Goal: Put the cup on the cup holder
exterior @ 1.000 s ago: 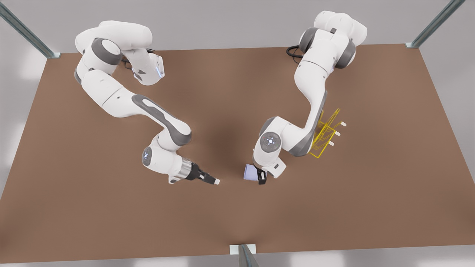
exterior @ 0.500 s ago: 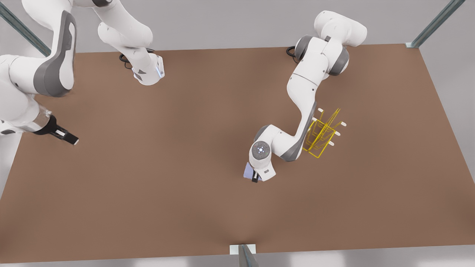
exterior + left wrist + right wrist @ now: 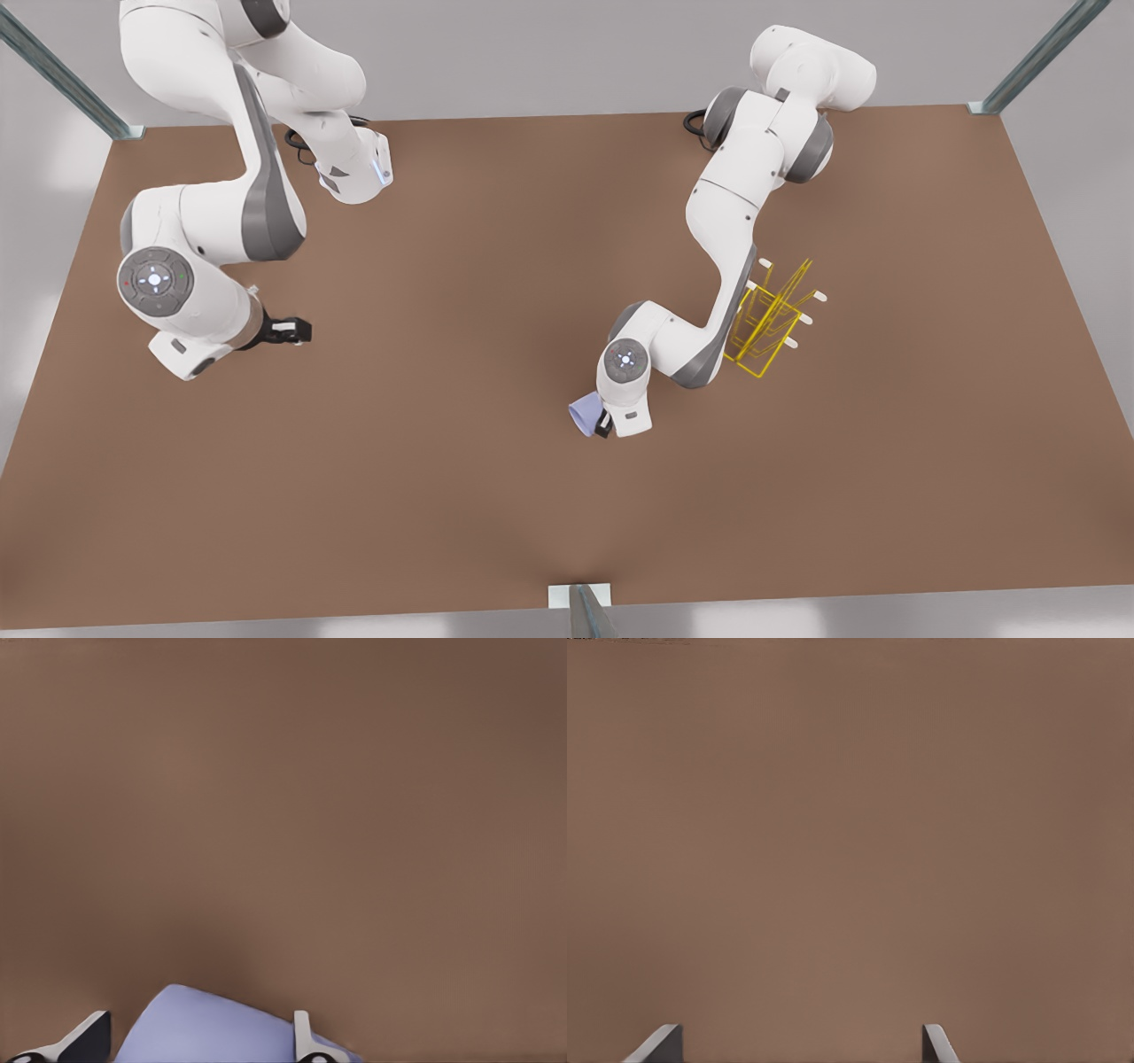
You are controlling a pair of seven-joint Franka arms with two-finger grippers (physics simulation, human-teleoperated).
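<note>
A brown bench (image 3: 496,496) carries two white robot arms seen from above. The left hand (image 3: 601,420), near the middle of the bench on the arm at the front view's right, is closed on a small lavender-blue cup (image 3: 584,414); its wrist view shows a finger (image 3: 306,1041) pressed against either side of the cup (image 3: 208,1032). The cup is held on its side, apparently clear of the bench, its open mouth toward about 8 o'clock, which looks like a way to slide it over a sideways peg. The cup holder (image 3: 769,328), a thin yellow wire rack with short white-tipped pegs, stands at about 2 o'clock from the cup, well apart from it and partly behind that arm's forearm, so the carry is not yet finished. The right hand (image 3: 297,331) waits toward 9 o'clock, well apart from the cup, fingers spread wide and holding nothing, seemingly parked out of the way.
</note>
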